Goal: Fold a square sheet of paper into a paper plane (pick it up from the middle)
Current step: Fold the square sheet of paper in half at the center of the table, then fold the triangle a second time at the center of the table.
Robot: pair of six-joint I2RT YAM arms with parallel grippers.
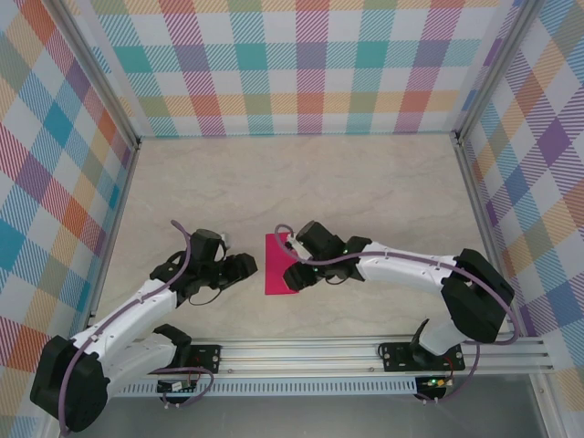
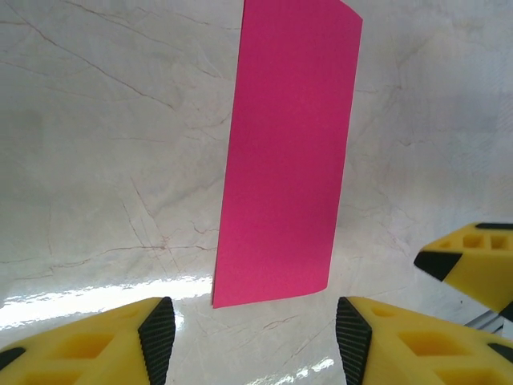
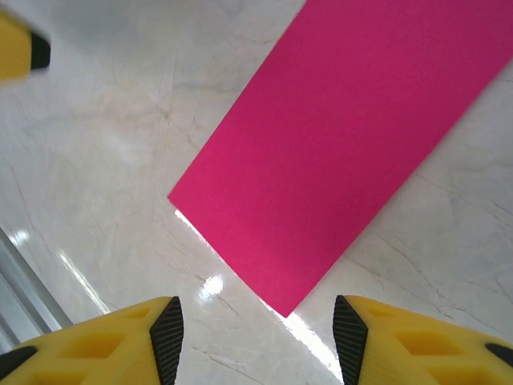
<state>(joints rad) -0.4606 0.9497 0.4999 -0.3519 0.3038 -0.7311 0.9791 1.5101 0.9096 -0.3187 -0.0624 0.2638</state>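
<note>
Marbled table, plaid walls, paper

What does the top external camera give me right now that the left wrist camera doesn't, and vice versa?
Top external: the whole layout, with the left tool left of the thin magenta-pink paper sheet, the right tool at its right edge, and the plaid walls around. Left wrist: a close look at the sheet's short end, lying ahead of that tool's open yellow fingertips, with a right-tool fingertip at the frame's edge. Both: the sheet as a narrow rectangle on the pale marble-pattern table.
</note>
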